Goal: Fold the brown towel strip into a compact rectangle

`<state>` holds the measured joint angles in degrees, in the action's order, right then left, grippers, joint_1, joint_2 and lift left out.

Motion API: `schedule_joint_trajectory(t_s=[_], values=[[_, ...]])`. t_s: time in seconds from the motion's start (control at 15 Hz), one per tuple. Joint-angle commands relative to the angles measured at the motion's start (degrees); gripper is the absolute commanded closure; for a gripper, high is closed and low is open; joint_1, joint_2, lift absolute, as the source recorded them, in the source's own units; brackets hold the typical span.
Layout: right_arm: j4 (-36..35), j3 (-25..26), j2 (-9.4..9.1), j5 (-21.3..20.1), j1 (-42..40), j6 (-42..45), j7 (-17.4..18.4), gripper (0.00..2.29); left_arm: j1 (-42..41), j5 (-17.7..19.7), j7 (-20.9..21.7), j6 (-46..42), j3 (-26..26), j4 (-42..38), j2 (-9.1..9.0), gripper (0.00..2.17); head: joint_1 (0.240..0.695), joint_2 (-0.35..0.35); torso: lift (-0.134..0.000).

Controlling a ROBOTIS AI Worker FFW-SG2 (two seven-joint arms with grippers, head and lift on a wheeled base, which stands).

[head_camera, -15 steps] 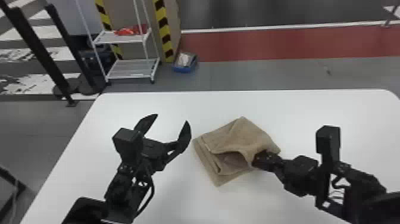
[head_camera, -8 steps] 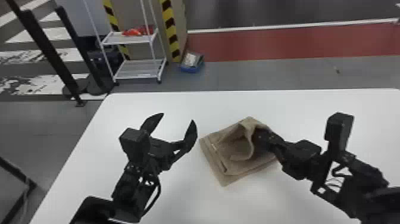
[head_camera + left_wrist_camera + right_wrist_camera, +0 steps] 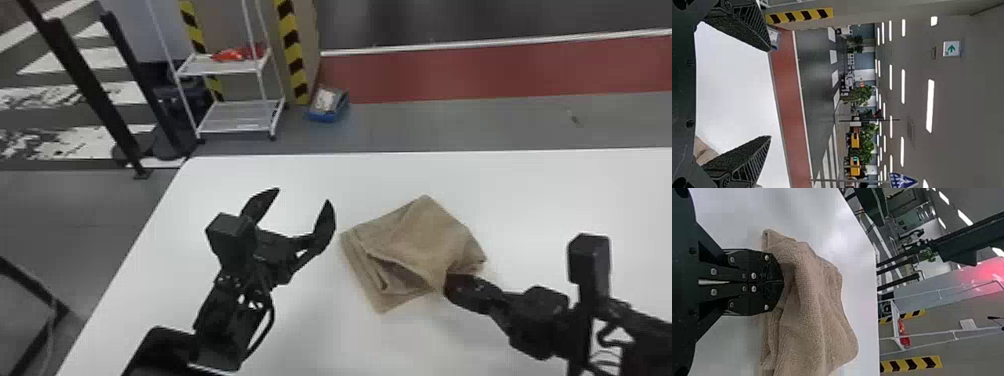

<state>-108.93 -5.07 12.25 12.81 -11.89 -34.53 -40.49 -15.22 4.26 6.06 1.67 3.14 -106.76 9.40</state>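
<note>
Head view: left gripper (image 3: 303, 195) gapes, right gripper (image 3: 450, 286) clamps the towel (image 3: 417, 237), and a blue bin (image 3: 322, 117) holds something pale.

A wide stretch of bare white surface (image 3: 560, 195) ran beyond the towel (image 3: 420, 240) and off to its right, leaving a route between the far edge and the right arm (image 3: 540, 320). On the near side, another open patch lay between the two arms. The right gripper (image 3: 450, 287), closed on the towel's near edge, blocked the way in from the near right. To the towel's left, the left gripper (image 3: 302, 196) stood in the way, its spread fingers (image 3: 326, 222) leaving a gap between them and only a narrow lane to the cloth. The white cart (image 3: 240, 120) stood past the far edge, on the floor.
</note>
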Motion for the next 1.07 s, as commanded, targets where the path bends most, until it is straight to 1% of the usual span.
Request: schedule_joint_trajectory(t_s=[0.0, 0.13, 0.27, 0.4, 0.53, 0.67, 0.93, 1.0], values=[[-3.48, 5.95, 0.15, 3.01, -3.14, -0.94, -0.64, 1.77, 0.19, -0.13, 0.00, 0.05, 0.29, 0.06, -0.08, 0.09, 0.695, 0.158, -0.123], [-4.28, 10.17, 0.06, 4.77, -4.45, -0.94, -1.08, 1.77, 0.36, -0.13, 0.00, 0.05, 0.37, 0.15, -0.08, 0.09, 0.695, 0.112, -0.123], [-3.40, 11.22, 0.06, 4.86, -4.37, -0.76, -1.08, 1.77, 0.45, -0.13, 0.00, 0.05, 0.46, 0.15, -0.17, 0.09, 0.695, 0.081, -0.123], [-1.46, 10.69, -0.21, 4.59, -3.22, -0.76, -0.90, 1.77, 0.45, -0.13, 0.00, 0.05, 0.46, 0.24, -0.17, 0.09, 0.695, 0.048, -0.123], [2.05, 9.73, -0.29, 4.24, -0.94, -0.76, -0.90, 1.77, 0.54, -0.13, 0.00, 0.05, 0.46, 0.24, -0.08, 0.09, 0.695, 0.045, -0.123], [5.48, 8.15, -0.38, 4.24, 1.79, -0.58, -0.64, 1.77, 0.54, -0.13, -0.09, 0.05, 0.02, 0.24, -0.08, 0.09, 0.695, 0.049, -0.123], [8.73, 4.72, -0.91, 3.27, 5.04, -1.11, 0.33, 1.77, -0.08, -0.13, 0.00, -0.66, -0.68, -0.38, 0.01, 0.09, 0.695, 0.070, -0.123], [9.26, 3.93, -1.17, 2.84, 5.65, -1.11, 1.03, 1.77, -0.08, -0.04, 0.00, -0.66, -0.86, -0.55, 0.01, 0.09, 0.695, 0.076, -0.123]])
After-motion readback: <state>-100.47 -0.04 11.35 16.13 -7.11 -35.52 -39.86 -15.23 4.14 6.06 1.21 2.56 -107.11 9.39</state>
